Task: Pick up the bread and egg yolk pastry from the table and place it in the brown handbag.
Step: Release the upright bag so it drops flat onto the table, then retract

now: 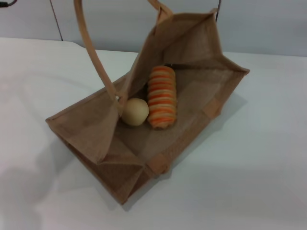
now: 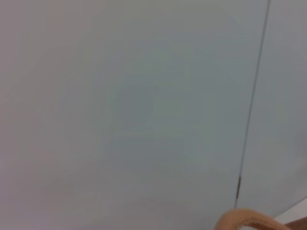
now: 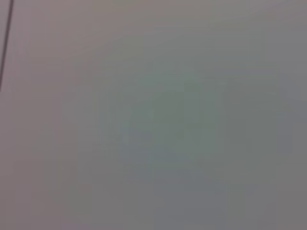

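The brown handbag lies on its side on the white table, its mouth open toward me. The bread, a ridged loaf with orange stripes, lies inside it. The egg yolk pastry, a smooth round beige ball, sits inside right beside the bread, touching it. One strap handle arches up from the bag's far side; its top also shows in the left wrist view. Neither gripper shows in any view. The right wrist view shows only a plain grey wall.
A pale wall with a thin dark seam stands behind the table. A dark thin thing rises behind the bag's far corner. A dark bit shows at the head view's top left corner.
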Controlling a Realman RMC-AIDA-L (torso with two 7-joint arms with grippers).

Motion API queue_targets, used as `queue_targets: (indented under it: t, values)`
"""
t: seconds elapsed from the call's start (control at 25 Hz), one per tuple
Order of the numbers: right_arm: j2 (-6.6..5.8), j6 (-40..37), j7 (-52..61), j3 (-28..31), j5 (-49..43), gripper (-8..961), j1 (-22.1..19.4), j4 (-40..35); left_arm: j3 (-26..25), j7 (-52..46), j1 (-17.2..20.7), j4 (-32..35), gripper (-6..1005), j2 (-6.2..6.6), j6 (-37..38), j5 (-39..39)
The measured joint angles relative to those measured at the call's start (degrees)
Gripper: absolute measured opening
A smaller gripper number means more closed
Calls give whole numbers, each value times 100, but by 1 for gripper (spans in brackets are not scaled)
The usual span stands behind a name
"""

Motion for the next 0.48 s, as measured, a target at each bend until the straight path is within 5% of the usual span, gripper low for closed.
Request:
queue_targets:
  t: [0.4, 0.48]
  values:
    - [-15, 131, -34, -25, -19, 848, 71, 304, 31, 126, -27, -1, 146, 42, -119, -425]
    - [-18, 183, -36, -41, -22, 848, 69, 312, 11, 197, -26, -4, 220, 28, -122, -512]
